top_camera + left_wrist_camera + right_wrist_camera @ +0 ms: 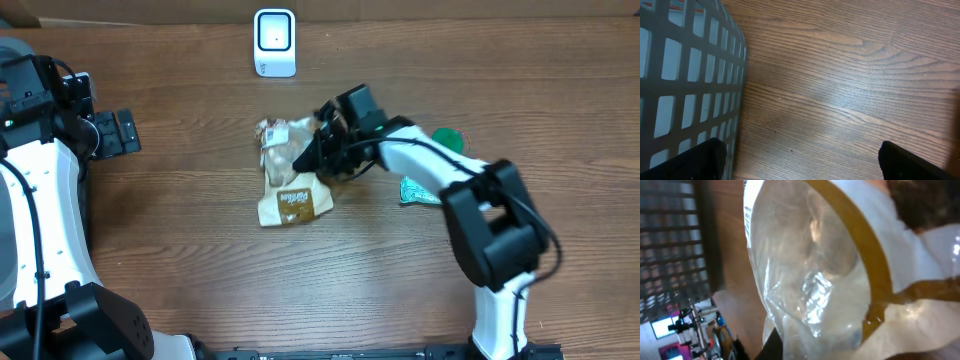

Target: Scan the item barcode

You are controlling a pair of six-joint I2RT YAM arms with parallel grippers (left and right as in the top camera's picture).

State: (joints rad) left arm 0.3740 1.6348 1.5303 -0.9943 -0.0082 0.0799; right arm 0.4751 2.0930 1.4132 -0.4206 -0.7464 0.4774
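Closest in, the right wrist view is filled with crinkled clear film and a tan band. This is the snack bag [810, 290], pressed right up to the lens. From above, your right gripper [308, 158] is closed on the bag's upper edge near the middle of the wood-grain table [200, 260]. The bag is crumpled, glossy, tan and white.

This looks like the grasp step. Next you would need to lift the bag, carry it to the scanner and turn it until the barcode faces the window. No barcode shows, and thin film may slip.

Partly under that arm lie a teal packet [415, 190] and a round green object [448, 139]. Far left, your left gripper [128, 132] rests with fingers spread wide, holding nothing, beside a grey mesh basket [690, 75]. Farthest back stands the scanner [274, 42], small, white and round-cornered.
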